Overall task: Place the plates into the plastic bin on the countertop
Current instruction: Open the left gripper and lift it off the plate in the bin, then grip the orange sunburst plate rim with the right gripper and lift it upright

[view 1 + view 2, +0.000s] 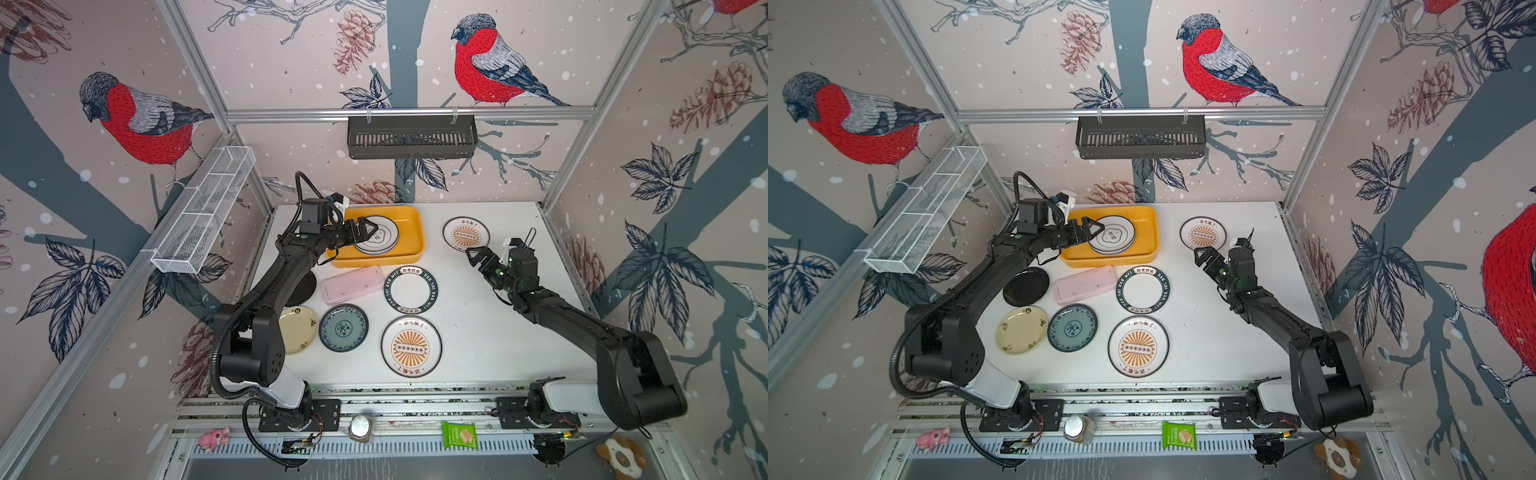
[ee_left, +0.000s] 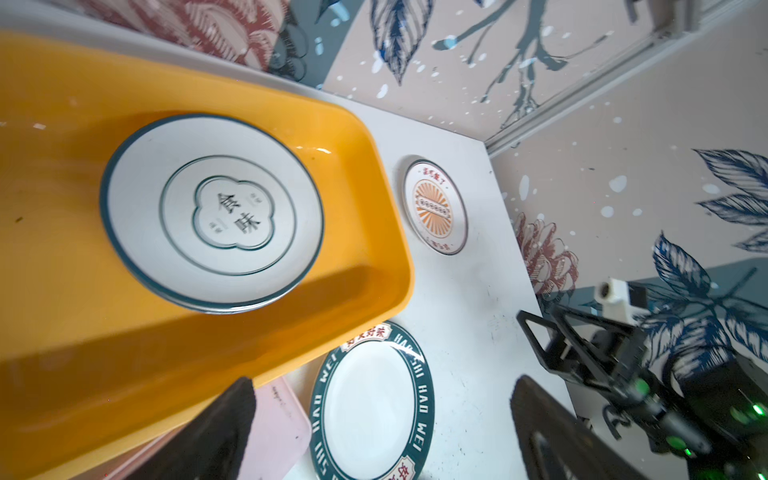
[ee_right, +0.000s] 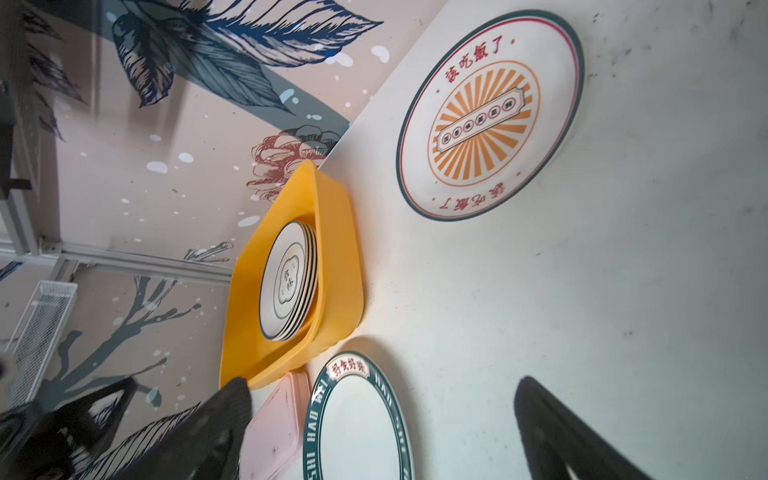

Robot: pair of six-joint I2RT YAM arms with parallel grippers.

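Observation:
The yellow plastic bin stands at the back of the white countertop and holds a stack of cloud-emblem plates. My left gripper hovers open over the stack's left edge, with nothing between its fingers. My right gripper is open and empty just in front of a small sunburst plate. Loose on the countertop lie a green-rimmed plate, a large sunburst plate, a teal plate, a cream plate and a black plate.
A pink rectangular box lies right in front of the bin. A black slotted rack hangs on the back rail and a white wire basket on the left wall. A jar and a green packet sit on the front rail.

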